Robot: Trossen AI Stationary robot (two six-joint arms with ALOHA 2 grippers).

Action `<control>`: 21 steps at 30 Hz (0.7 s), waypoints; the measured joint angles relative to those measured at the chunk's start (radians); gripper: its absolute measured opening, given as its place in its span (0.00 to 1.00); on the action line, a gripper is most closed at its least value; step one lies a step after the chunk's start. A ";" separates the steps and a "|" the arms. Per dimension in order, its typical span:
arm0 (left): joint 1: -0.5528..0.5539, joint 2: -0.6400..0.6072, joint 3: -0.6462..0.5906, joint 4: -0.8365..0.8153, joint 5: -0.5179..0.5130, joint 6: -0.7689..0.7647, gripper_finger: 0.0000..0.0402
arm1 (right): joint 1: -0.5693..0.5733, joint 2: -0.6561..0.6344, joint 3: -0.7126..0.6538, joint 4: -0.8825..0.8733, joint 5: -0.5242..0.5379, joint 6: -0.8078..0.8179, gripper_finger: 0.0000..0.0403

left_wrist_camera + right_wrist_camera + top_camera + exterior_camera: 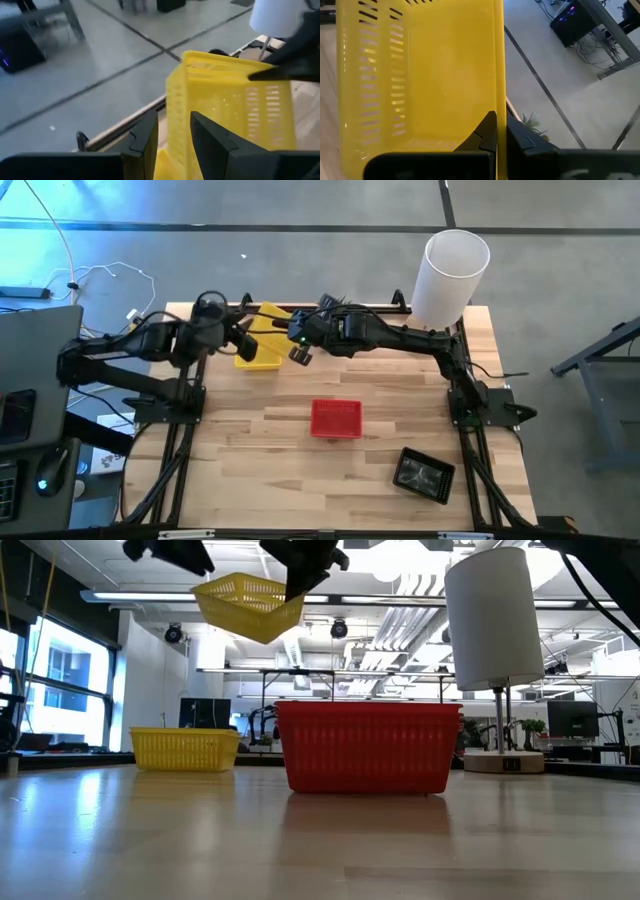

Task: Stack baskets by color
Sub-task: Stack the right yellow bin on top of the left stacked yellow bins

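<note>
A yellow basket [248,605] hangs tilted high above the table's far left, with my right gripper [501,142] shut on its wall. A second yellow basket [185,748] stands on its base on the table below it [258,356]. My left gripper [175,145] is open just left of the raised basket. A corner of that basket [177,100] shows beyond the gap between its fingers, and in the low view the gripper stands apart from it. A red basket [336,419] rests mid-table and a black basket [424,474] lies near the front right. My right gripper pinches one upright wall of the raised yellow basket at its rim [500,117], one finger inside the basket and one outside. It comes from the table's right side, slanting down. The basket is lifted clear of the table and tilted, its open side up.
A tall white cylinder [450,275] stands on a round base at the far right corner. Bare wood lies along the table's near left [250,480].
</note>
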 joint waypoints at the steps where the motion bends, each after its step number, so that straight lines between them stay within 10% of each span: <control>1: 0.032 0.000 0.000 0.000 0.043 -0.002 0.25 | -0.002 0.000 0.000 0.000 -0.003 -0.002 0.00; 12: 0.280 0.000 0.000 -0.004 0.448 -0.003 0.25 | -0.015 0.000 0.000 -0.005 -0.035 0.009 0.00; 21: 0.291 0.000 0.000 -0.010 0.512 0.039 0.25 | -0.031 0.000 0.000 -0.009 -0.039 0.017 0.00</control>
